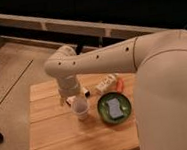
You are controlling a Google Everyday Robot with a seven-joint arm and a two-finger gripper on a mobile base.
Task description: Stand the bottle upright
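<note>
The bottle [107, 82] lies on its side at the back of the wooden table [58, 138], a slim cream-white body with a separate orange object just right of it. My gripper [70, 99] hangs from the wrist at the table's back left, pointing down, just behind the translucent cup [81, 109] and a hand's width left of the bottle. It is open and I see nothing held in it. The wrist hides part of the table behind it.
A green bowl [114, 109] with a blue-grey sponge [114, 107] inside sits right of the cup, in front of the bottle. The small black-and-white piece toward the bottle is my gripper's own finger. My white arm [110, 55] spans the table's back; its body fills the right side.
</note>
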